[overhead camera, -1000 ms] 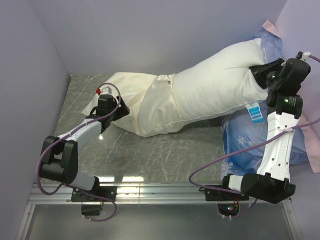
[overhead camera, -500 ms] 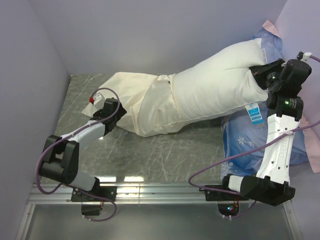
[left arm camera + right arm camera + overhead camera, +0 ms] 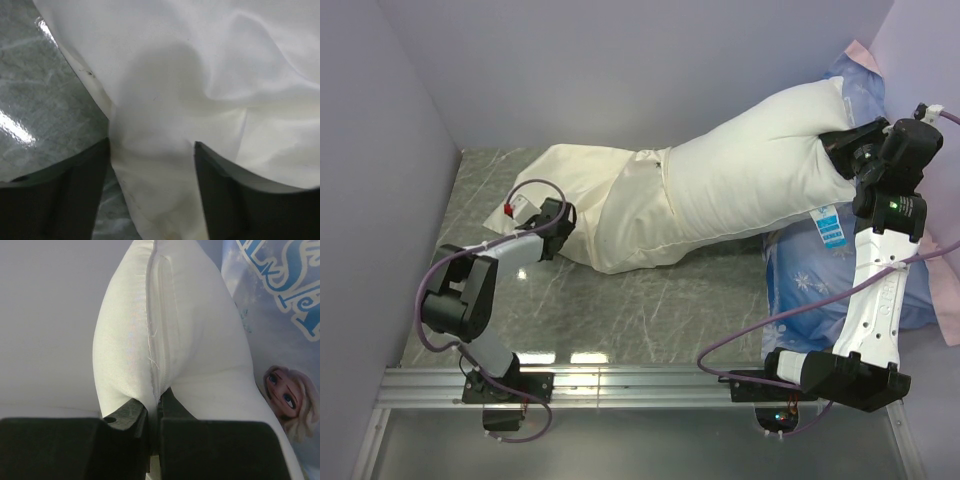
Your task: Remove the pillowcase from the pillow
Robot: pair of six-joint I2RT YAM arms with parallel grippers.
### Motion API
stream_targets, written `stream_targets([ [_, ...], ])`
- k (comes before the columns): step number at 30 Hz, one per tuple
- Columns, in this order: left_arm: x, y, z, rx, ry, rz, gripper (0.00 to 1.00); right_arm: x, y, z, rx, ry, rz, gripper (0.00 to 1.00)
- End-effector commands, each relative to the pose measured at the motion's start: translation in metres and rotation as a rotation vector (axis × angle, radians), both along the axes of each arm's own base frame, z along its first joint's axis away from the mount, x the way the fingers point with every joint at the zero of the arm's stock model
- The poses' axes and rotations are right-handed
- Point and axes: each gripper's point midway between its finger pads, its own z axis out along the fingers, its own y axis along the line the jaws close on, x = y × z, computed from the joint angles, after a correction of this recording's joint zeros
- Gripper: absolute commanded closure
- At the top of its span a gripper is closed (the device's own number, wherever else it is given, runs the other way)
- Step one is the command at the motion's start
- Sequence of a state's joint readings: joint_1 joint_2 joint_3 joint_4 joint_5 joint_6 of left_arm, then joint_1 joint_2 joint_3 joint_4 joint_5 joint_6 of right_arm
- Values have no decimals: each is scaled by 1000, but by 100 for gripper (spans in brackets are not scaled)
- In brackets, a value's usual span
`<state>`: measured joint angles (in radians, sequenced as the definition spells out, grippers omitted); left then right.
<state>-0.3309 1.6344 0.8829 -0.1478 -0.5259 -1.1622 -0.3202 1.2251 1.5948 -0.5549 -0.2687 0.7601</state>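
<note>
Left hand (image 3: 151,146) lowered against the pillowcase (image 3: 610,195), spread wide over a fold; right hand (image 3: 154,416) pinches the pillow (image 3: 750,170) seam, far right.

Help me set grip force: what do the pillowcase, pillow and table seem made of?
Pillowcase: thin cream cloth, slightly satiny; it wrinkles and drapes limply. Pillow: white fabric shell with faint sheen and stitched seam; plump, so likely soft filling. Table: grey marble-patterned, glossy surface that mirrors lights; stone or laminate, unclear.

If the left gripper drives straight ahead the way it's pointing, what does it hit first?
The pillowcase: its cream folds sit right between the open fingers of the left gripper, and nothing else shows ahead.
</note>
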Motion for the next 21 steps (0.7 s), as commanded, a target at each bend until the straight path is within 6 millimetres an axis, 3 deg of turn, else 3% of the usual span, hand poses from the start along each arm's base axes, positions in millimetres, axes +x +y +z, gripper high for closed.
stream_targets([
  [1, 18, 0, 13, -7, -52, 49, 32, -9, 3, 56, -57, -198, -1, 100],
  [3, 25, -3, 12, -6, -51, 43, 52, -10, 3, 58, -61, -201, -1, 100],
  [4, 25, -3, 10, -4, -41, 45, 73, -11, 4, 60, -62, -205, 2, 100],
  [6, 34, -2, 12, -1, -37, 49, 99, -12, 3, 62, -66, -205, -1, 100],
  [8, 37, 11, 17, 5, -37, 75, 99, -16, 0, 69, -68, -217, -7, 100],
  [10, 43, 27, 36, 6, -68, 96, 100, -21, -4, 77, -70, -226, -18, 100],
  [11, 45, 52, 43, 6, -78, 144, 100, -22, -7, 81, -70, -229, -21, 100],
  [13, 51, 76, 66, -7, -115, 170, 100, -28, -14, 90, -63, -241, -31, 100],
  [14, 49, 104, 71, -7, -113, 222, 100, -29, -16, 94, -62, -247, -34, 100],
  [16, 50, 125, 87, -8, -137, 259, 100, -33, -22, 103, -52, -260, -41, 100],
  [17, 48, 147, 93, -8, -151, 303, 100, -35, -23, 104, -47, -256, -45, 100],
  [21, 45, 185, 109, 23, -167, 365, 100, -43, -32, 117, -59, -266, -74, 100],
])
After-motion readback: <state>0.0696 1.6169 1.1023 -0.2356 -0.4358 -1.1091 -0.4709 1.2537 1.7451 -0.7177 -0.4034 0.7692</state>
